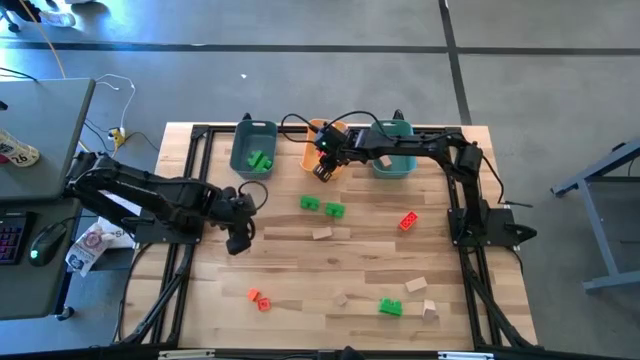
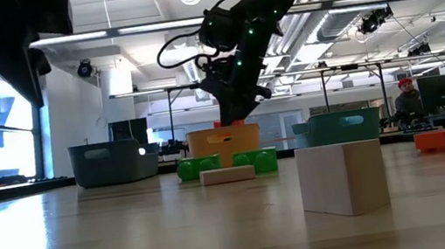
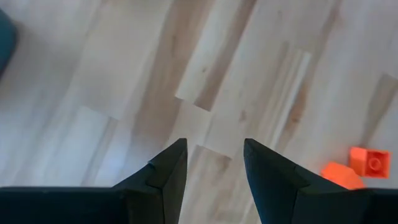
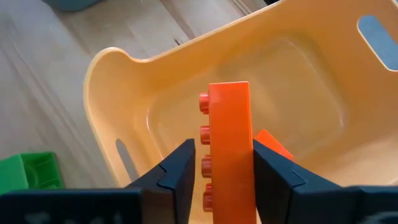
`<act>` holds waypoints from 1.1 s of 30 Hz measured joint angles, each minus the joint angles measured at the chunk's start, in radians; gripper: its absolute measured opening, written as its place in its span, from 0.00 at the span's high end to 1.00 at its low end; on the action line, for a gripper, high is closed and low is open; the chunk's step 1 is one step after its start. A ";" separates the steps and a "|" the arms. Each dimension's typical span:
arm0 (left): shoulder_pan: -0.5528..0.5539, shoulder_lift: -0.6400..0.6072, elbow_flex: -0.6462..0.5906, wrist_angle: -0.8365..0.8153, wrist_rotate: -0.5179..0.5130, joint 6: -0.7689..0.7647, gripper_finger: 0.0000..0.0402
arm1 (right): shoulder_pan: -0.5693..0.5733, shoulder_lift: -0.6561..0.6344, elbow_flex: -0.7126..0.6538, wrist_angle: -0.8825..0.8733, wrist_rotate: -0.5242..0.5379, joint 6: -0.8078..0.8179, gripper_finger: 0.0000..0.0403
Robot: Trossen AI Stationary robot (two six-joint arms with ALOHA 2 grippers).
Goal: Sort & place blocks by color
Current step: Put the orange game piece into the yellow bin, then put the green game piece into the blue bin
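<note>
In the high view the right gripper (image 1: 323, 170) reaches from the right edge of the table to the upper middle of the frame, over the near rim of the orange bin (image 1: 316, 131), and the right wrist view shows its two fingers (image 4: 177, 168) clamped on a long red-orange block (image 4: 230, 146), studs facing the left of that picture, held above the bin's pale orange hollow (image 4: 298, 81), with another red-orange piece (image 4: 270, 142) lying in the bin behind it. The left gripper (image 1: 238, 243) hangs over bare wood at the left centre of the high view, its fingers (image 3: 165, 174) standing narrowly apart with nothing between them, and two small red-orange blocks (image 3: 357, 168) show at the lower right of its wrist picture. A teal bin (image 1: 253, 148) at the upper left of the table holds a green block (image 1: 261, 160); a second teal bin (image 1: 392, 150) at the upper right holds a tan block (image 1: 383, 161). On the table, two green blocks (image 1: 321, 206) lie just below the orange bin, a red-orange block (image 1: 408, 222) sits to the right of centre, and a tan block (image 1: 321, 234) lies near the middle. Along the lower part of the frame are the small red-orange pair (image 1: 258, 298) at lower left, a tan piece (image 1: 341, 299) at lower centre, and a green block (image 1: 390, 307) with tan blocks (image 1: 416, 287) beside it at lower right. In the low view a tan cube (image 2: 343, 177) stands large in the foreground, right of centre.
</note>
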 joint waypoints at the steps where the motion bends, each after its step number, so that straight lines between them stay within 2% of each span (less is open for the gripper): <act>1: -0.014 0.000 0.000 0.000 0.000 -0.007 0.64 | 0.000 0.000 0.000 -0.004 0.000 0.000 0.67; 11: -0.086 0.000 0.000 0.015 -0.002 -0.026 0.64 | 0.000 -0.002 0.000 -0.021 -0.009 -0.007 0.55; 18: -0.098 0.000 0.000 0.037 0.000 -0.020 0.64 | -0.002 -0.012 0.000 -0.029 -0.098 0.016 0.54; 27: -0.097 0.000 0.000 0.039 -0.003 0.044 0.64 | 0.006 -0.131 0.001 -0.064 -0.089 0.017 0.54; 33: -0.097 0.000 0.000 0.040 -0.003 0.057 0.58 | 0.039 -0.216 0.001 -0.159 -0.041 -0.005 0.54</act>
